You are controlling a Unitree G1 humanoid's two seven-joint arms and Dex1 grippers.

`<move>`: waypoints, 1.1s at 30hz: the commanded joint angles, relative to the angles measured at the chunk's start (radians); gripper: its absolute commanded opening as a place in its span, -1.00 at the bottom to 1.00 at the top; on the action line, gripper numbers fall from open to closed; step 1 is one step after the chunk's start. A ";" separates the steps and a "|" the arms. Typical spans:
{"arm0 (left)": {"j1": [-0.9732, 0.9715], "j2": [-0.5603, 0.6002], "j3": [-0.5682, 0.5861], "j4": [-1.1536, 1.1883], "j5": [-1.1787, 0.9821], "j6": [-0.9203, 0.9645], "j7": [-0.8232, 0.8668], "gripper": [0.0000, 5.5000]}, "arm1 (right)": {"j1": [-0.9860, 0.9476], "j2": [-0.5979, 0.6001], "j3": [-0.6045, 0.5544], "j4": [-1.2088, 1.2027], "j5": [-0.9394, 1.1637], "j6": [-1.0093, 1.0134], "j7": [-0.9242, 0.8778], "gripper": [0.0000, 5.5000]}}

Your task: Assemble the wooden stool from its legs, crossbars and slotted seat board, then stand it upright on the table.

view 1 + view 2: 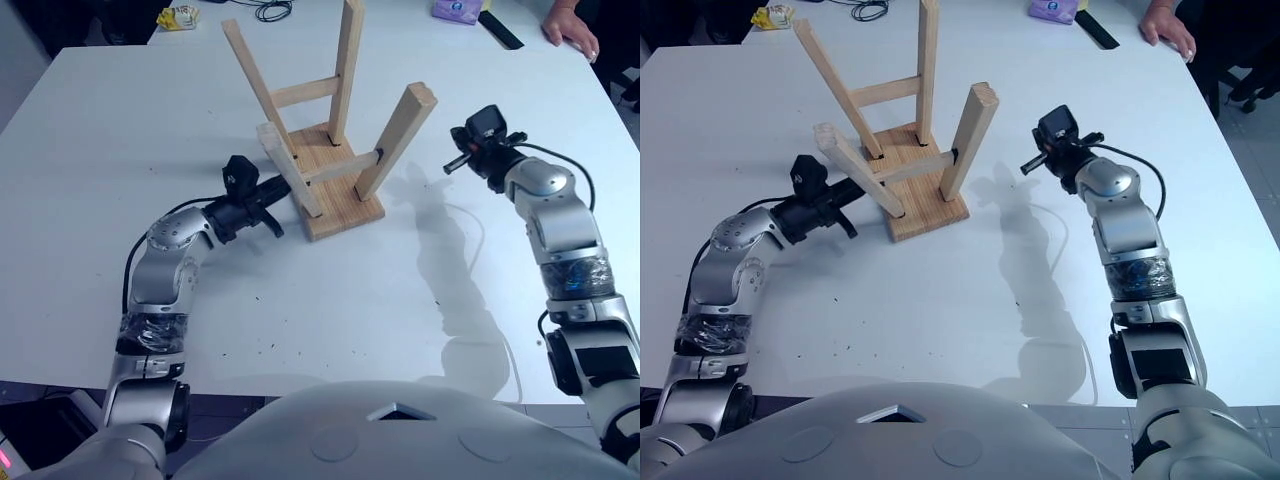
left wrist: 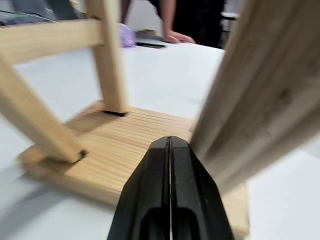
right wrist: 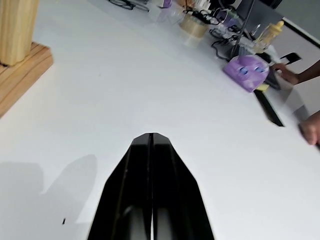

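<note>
Wooden stool of pale timber rests upside down near the middle of the white table. Its slotted seat board lies flat, four legs point up and the crossbars are seated, so turning it over looks like what remains. The left gripper, fingers pressed together and empty, sits just beside the nearest leg. The right gripper, likewise closed and empty, hangs near the right-hand leg. Both should open, grip opposite legs low and tip slowly, so that no joint pulls loose. A purple packet and a person's hand lie well apart at the far edge.
</note>
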 commanded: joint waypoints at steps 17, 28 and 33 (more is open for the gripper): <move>-0.246 0.049 0.396 -0.700 -0.750 0.316 0.678 -0.99 | -0.001 -0.040 -0.128 -0.060 -0.016 0.069 -0.027 -1.00; 0.080 0.221 0.342 0.023 -0.157 0.032 0.396 -0.99 | 0.194 -0.023 0.023 -0.203 -0.086 0.155 -0.004 -1.00; 0.170 0.086 0.171 -0.006 -0.106 0.003 0.330 -0.99 | 0.224 -0.062 0.070 -0.327 -0.093 0.246 0.053 -1.00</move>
